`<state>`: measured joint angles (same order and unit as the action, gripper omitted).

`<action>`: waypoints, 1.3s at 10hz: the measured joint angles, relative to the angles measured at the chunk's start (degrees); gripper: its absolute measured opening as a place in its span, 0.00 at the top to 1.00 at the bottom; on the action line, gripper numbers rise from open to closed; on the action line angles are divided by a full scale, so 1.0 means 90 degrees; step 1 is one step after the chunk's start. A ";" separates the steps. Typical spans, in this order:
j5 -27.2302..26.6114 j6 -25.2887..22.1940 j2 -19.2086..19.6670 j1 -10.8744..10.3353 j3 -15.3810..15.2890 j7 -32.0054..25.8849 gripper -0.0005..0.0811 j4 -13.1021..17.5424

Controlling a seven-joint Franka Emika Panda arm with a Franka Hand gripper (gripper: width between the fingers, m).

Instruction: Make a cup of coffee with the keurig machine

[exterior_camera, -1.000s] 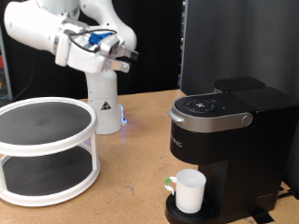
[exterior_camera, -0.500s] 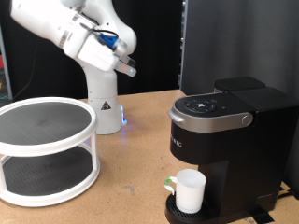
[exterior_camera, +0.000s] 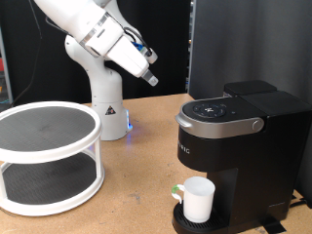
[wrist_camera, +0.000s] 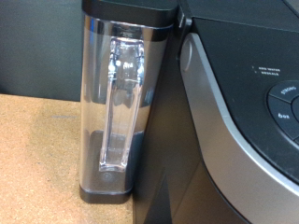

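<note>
The keurig machine (exterior_camera: 239,146) stands at the exterior view's right with its lid down. The cup (exterior_camera: 198,198), white with a green-tinted handle, sits on the round drip base under the spout. My gripper (exterior_camera: 149,77) hangs in the air above the table, to the left of the machine's top and well above the cup, holding nothing that I can see. The wrist view shows no fingers. It looks at the machine's clear water tank (wrist_camera: 120,103) and the grey curved lid (wrist_camera: 234,131) beside it.
A white two-tier round rack (exterior_camera: 49,156) stands at the exterior view's left. The arm's white base (exterior_camera: 109,112) rises behind it at the table's back. A black panel (exterior_camera: 234,44) stands behind the machine. Bare wooden tabletop (exterior_camera: 136,185) lies between rack and machine.
The arm has swung toward the exterior view's right. The gripper has moved right and somewhat lower, closer to the machine's top. Cup and machine have not moved.
</note>
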<state>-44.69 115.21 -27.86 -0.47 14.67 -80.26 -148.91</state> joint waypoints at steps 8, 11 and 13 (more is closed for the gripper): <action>0.2469 -0.0595 0.0321 -0.0029 -0.1175 0.0433 0.01 0.1200; 0.3467 -0.0442 0.0312 -0.0017 -0.1435 0.0381 0.01 0.1160; 0.3942 -0.0421 0.0321 -0.0017 -0.1795 0.0731 0.01 0.1291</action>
<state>-9.22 111.42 -24.97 -0.62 -1.48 -73.69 -137.29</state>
